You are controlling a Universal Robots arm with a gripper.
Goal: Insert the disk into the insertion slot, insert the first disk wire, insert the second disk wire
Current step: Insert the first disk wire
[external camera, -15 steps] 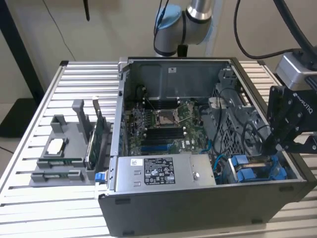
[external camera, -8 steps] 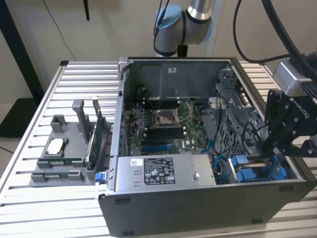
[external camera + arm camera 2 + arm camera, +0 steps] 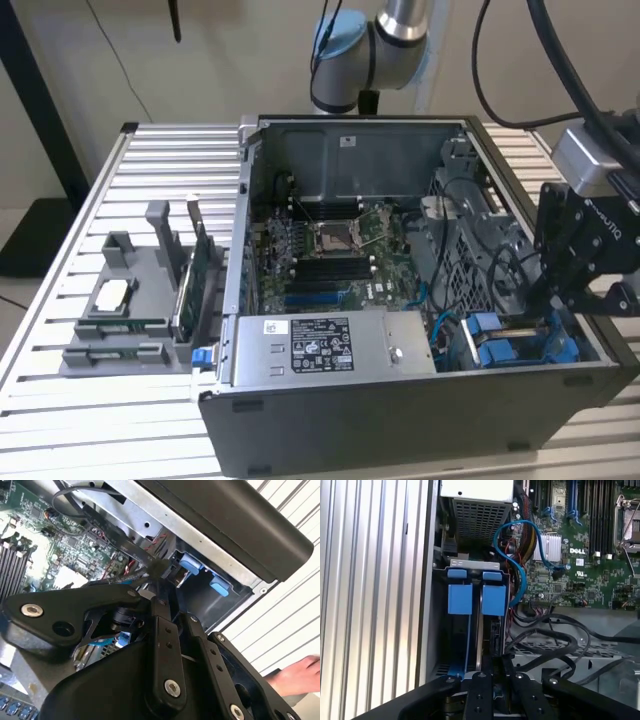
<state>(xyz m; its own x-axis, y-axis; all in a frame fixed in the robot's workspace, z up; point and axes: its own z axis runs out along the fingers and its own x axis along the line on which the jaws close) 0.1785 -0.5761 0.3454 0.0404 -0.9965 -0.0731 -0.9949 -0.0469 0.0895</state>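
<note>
Blue carrier tabs of the disk [image 3: 460,599] are seen at one end of the insertion slot [image 3: 470,563], and the disk is judged seated inside this grey bay of the computer case [image 3: 400,420]. The gripper [image 3: 161,577] is positioned over the opposite end of the bay, at the exterior view's right. Its fingers [image 3: 162,630] are set almost together, and a black disk wire [image 3: 115,537] is pinched by its connector at their tips. Which of the two wires it is cannot be told. A blue cable [image 3: 520,565] is looped beside the bay, near the motherboard [image 3: 580,555]. A person's hand [image 3: 297,675] is noted outside the case, against the slatted table [image 3: 150,160].
</note>
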